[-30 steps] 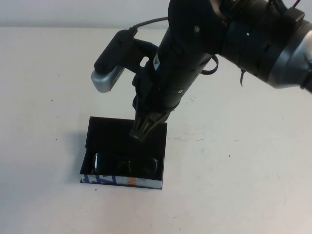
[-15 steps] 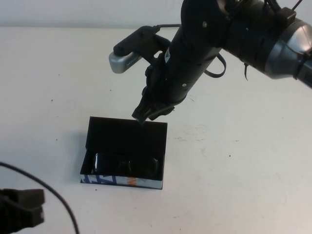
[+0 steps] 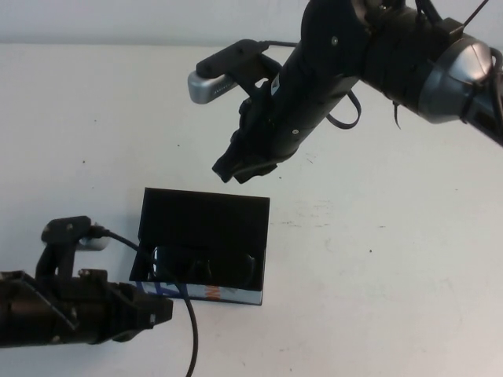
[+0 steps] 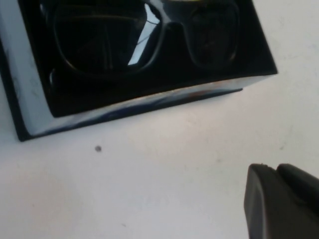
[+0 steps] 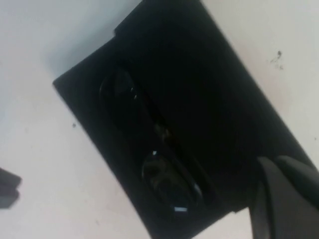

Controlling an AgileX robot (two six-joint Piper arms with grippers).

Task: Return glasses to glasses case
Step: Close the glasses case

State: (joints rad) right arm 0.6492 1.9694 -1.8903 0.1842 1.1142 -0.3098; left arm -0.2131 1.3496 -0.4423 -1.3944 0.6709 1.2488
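1. Sitting on the off-white tabletop (image 3: 393, 275) is the rectangular black glasses case (image 3: 203, 222) with its flat hinged lid laid open toward the far side and a blue, white and orange patterned front wall facing the robot.
2. Inside that case, tucked right behind the patterned front wall, lie the dark thick-rimmed glasses (image 3: 202, 266). The left wrist view shows them too (image 4: 144, 35), squarish lenses catching a bit of glare, frame fully within the black lining.
3. Right gripper (image 3: 240, 161) hangs above the table just past the case's far edge, near the lid's far right corner, not touching anything. Fingers look pinched together and there's nothing between them.
4. Left gripper (image 3: 153, 308) is low at the case's near left corner, right beside the patterned wall. Honestly can't tell if its fingers are apart or together.
5. A black cable (image 3: 181, 306) loops from the left arm across the front of the case.
6. From the right wrist view, the case (image 5: 199, 129) shows with the glasses (image 5: 154, 154) along one long side.
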